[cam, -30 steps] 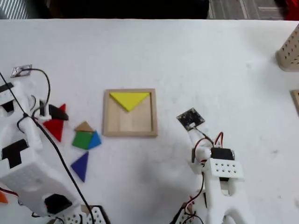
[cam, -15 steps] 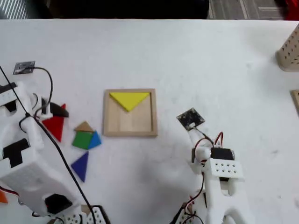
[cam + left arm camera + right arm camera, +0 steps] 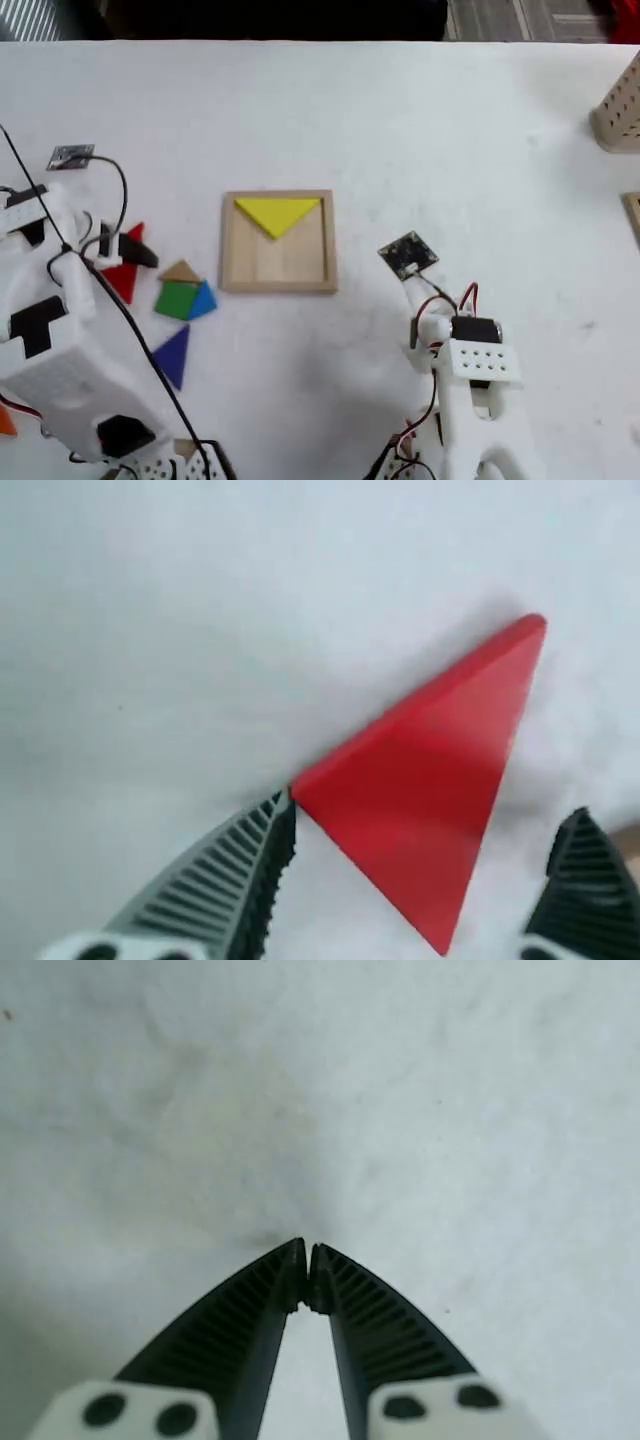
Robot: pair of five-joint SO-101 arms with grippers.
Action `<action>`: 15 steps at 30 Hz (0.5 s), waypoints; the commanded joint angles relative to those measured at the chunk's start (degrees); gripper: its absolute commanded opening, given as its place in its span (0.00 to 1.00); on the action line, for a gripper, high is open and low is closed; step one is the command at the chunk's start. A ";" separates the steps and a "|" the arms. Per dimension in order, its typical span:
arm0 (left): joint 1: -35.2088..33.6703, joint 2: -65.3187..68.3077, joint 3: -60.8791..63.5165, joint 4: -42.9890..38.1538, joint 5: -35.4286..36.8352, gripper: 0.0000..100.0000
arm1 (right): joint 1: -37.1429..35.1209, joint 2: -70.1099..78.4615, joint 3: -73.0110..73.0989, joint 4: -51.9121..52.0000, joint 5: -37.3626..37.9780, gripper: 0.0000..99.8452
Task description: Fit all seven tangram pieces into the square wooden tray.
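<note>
Left wrist view: the left claw (image 3: 432,820) stands open astride the red triangle (image 3: 440,750) (flat on the surface (image 3: 150,630), well apart from the tray (image 3: 228,240)); I'd centre it, then close squarely on opposite edges.

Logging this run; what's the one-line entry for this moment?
left gripper open, straddling red triangle | right gripper shut | tray holds yellow triangle
</note>
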 commanded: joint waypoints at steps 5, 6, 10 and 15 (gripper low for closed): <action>1.98 -1.54 -0.26 -2.81 -0.70 0.38 | -0.40 -0.31 -0.44 -0.66 0.35 0.02; 2.07 -1.54 -0.26 -2.73 -0.88 0.38 | -0.40 -0.31 -0.44 -0.66 0.35 0.02; 2.24 -1.54 -0.26 -2.90 -1.14 0.38 | -0.31 -0.31 -0.44 -0.66 0.35 0.02; 2.86 -1.54 -0.26 -2.99 -1.32 0.37 | -0.31 -0.31 -0.44 -0.66 0.26 0.02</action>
